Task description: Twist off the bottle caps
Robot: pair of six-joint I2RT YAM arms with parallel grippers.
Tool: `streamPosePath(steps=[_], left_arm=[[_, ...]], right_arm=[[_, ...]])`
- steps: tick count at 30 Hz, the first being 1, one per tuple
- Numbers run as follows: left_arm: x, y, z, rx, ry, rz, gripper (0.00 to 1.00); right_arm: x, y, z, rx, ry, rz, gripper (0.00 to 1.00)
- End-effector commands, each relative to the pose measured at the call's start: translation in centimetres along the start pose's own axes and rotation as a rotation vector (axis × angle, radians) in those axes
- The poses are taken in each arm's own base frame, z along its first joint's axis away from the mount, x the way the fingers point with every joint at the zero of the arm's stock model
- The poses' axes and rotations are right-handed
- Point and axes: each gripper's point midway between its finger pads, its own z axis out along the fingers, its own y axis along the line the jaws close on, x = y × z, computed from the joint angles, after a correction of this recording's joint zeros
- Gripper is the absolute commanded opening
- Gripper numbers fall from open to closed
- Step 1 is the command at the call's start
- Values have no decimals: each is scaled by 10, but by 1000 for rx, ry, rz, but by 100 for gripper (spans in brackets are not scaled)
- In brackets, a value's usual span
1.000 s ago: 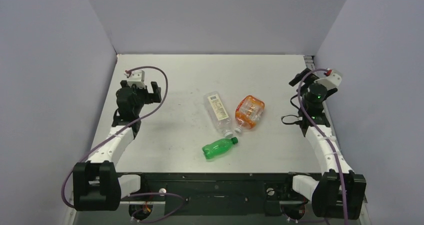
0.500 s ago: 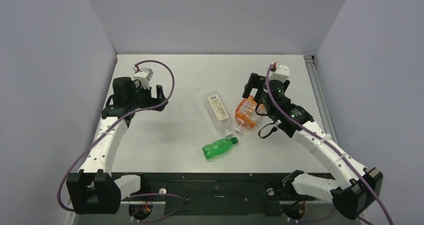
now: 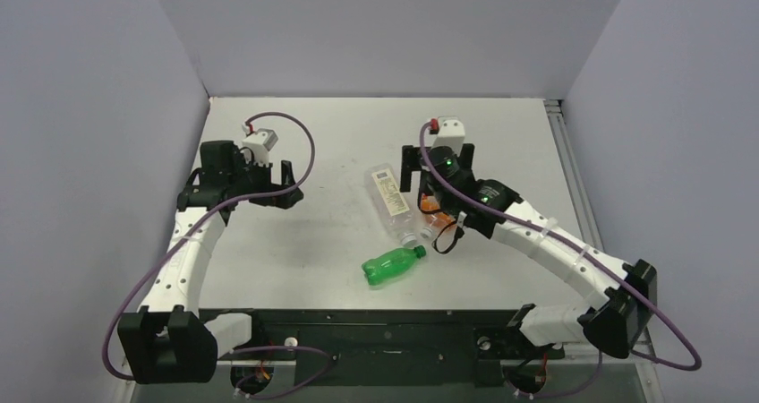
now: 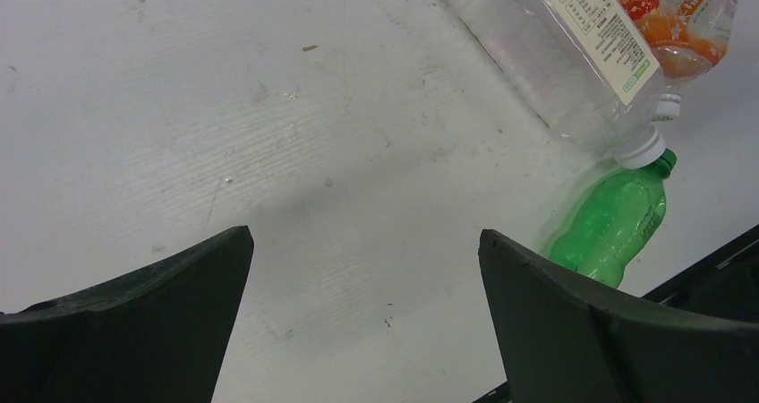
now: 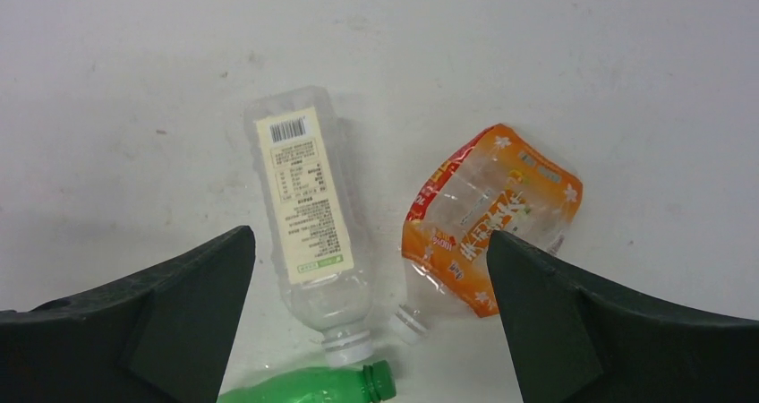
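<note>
Right fingers (image 5: 591,331) spread wide and empty above the clear bottle (image 5: 309,215) and orange bottle (image 5: 488,224), which lie capped on the surface (image 5: 537,45), green bottle (image 5: 309,390) just nearer. Left fingers (image 4: 134,331), equally wide and empty, hang well left.

Table (image 4: 224,107): matt pale grey, lightly scuffed and streaked. Clear bottle (image 5: 333,297): glossy transparent plastic, with a matt white paper-like label (image 5: 302,192). Orange bottle (image 5: 488,215): shiny crinkled printed film over clear plastic. Green bottle (image 4: 618,219): glossy translucent plastic. 2 white caps (image 4: 641,150), 1 green cap (image 5: 380,378): opaque plastic. Left gripper (image 4: 362,235) fingers (image 4: 134,331): matt black.
</note>
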Motion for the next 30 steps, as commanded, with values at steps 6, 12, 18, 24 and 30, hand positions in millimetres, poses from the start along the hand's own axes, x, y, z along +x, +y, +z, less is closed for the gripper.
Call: streamPosePath(steps=[6, 12, 18, 24, 30], left_arm=[[-38, 6, -20, 127, -100, -154, 97], [-35, 18, -21, 147, -91, -168, 97], [-36, 25, -19, 101, -112, -146, 97], [-31, 37, -10, 30, -118, -95, 97], [-29, 46, 4, -96, -149, -23, 97]], right_arm=[[70, 21, 21, 45, 136, -178, 99], [87, 38, 31, 24, 176, -220, 99], [109, 56, 53, -6, 220, -243, 100], [114, 68, 62, -41, 220, -231, 100], [113, 73, 68, -56, 200, -244, 100]])
